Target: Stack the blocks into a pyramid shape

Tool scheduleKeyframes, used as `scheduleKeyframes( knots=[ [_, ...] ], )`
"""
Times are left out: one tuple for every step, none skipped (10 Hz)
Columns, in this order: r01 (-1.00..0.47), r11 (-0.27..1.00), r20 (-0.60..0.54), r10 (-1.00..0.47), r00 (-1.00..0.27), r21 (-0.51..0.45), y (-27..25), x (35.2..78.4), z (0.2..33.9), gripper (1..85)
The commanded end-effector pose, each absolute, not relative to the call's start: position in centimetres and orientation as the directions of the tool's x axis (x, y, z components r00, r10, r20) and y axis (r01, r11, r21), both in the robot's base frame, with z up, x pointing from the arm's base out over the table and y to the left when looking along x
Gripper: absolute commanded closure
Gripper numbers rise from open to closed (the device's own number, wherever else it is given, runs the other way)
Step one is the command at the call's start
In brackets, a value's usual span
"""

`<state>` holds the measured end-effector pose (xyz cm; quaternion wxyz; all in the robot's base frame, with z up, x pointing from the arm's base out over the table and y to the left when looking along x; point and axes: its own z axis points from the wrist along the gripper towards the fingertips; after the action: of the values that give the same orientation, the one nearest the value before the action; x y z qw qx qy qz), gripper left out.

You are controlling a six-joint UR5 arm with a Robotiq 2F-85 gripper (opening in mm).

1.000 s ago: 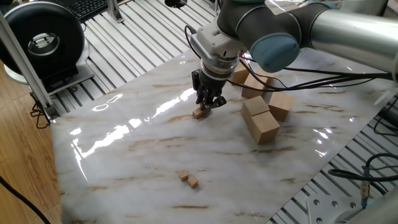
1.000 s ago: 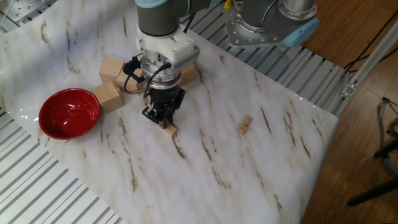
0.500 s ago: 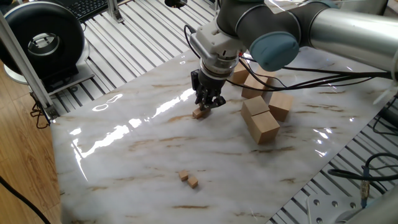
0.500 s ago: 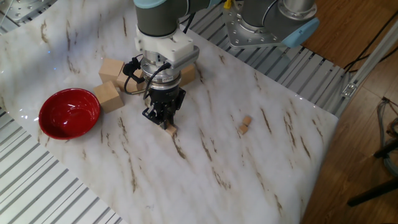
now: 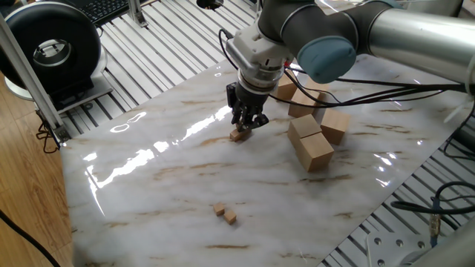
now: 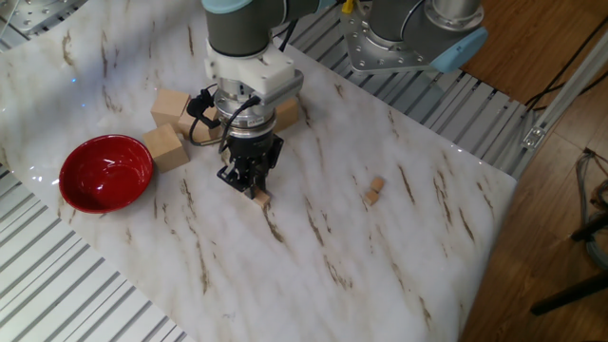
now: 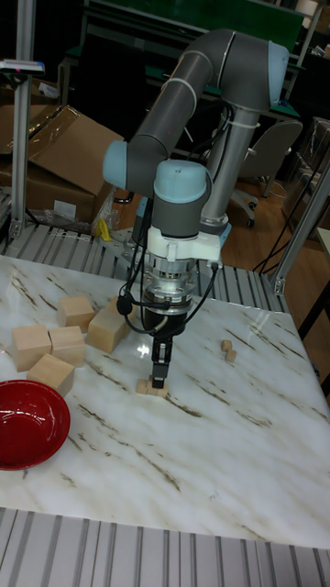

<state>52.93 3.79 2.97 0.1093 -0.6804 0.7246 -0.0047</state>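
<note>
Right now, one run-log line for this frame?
end effector: low over tiny cubes, grip unclear | cube pair: apart, unstacked | pyramid: not built

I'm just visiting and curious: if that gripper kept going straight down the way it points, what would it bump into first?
Most likely the tiny tan cubes sitting right under the gripper, on the marble table. Its fingertips are already at them, though whether they touch is hard to tell.
</note>
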Motion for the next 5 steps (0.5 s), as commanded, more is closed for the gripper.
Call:
scheduleKeyframes(
  knots=[
    [-0.985, 0.082, -0.166, -0.984, -0.057, -0.150, 3.72, 52.89, 3.12, 56.0],
    [-0.986, 0.082, -0.168, -0.984, -0.057, -0.146, 3.70, 52.81, 3.11, 56.0],
    [-0.986, 0.082, -0.168, -0.984, -0.057, -0.146, 3.68, 52.83, 3.08, 56.0],
    [-0.986, 0.076, -0.167, -0.985, -0.051, -0.148, 3.65, 52.85, 3.02, 55.0],
    [-0.987, 0.069, -0.166, -0.985, -0.045, -0.146, 3.59, 52.79, 2.97, 53.7]
  ],
)
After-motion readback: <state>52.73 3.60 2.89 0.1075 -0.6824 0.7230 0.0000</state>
